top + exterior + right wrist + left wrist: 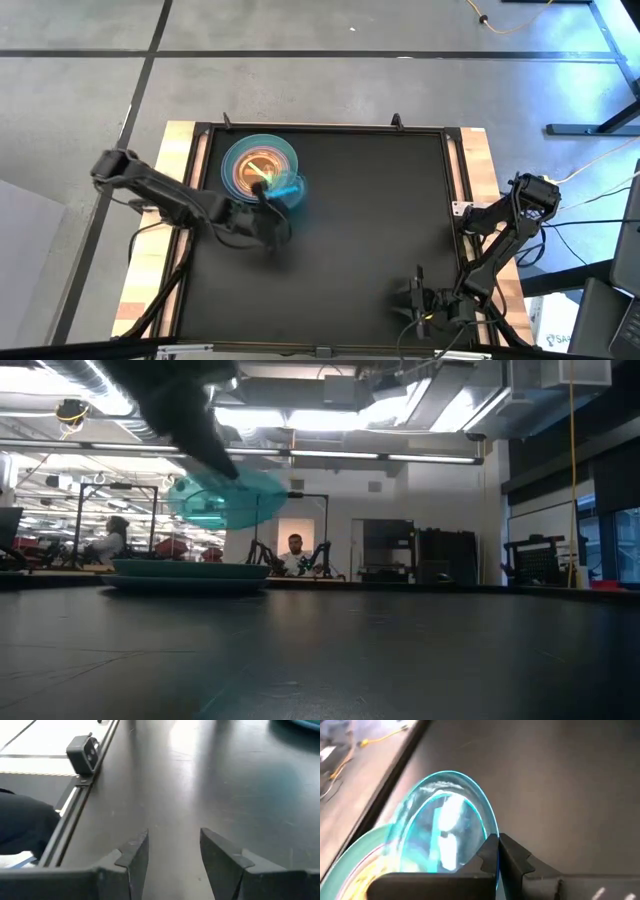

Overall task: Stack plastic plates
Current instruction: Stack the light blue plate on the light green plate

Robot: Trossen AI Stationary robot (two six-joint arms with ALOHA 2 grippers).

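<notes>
Left end effector (272,190) is the one you are working with: it is clenched on the rim of a small translucent blue round plastic plate (445,830), held tilted in the air, as the low view shows, with nothing under it touching.

Take the scene from biggest down. Your black desk (350,260) carries one pile near its far left corner: a wide opaque teal round plastic plate (190,570) at the bottom, with smaller translucent plates nested in it, an orange one (252,165) showing on top. How many lie between them you cannot tell.

The relation that matters: the pile lies just beyond and to the left of the held plate, and in the high view the blue plate overlaps the pile's near right edge while hanging above it. My reading is that the plate still needs to travel a little further over the pile's centre and level out before you let go; released while tilted, it may slide off the rim.

Your right end effector (172,855) waits released, low at the desk's near right corner, well apart from everything.
</notes>
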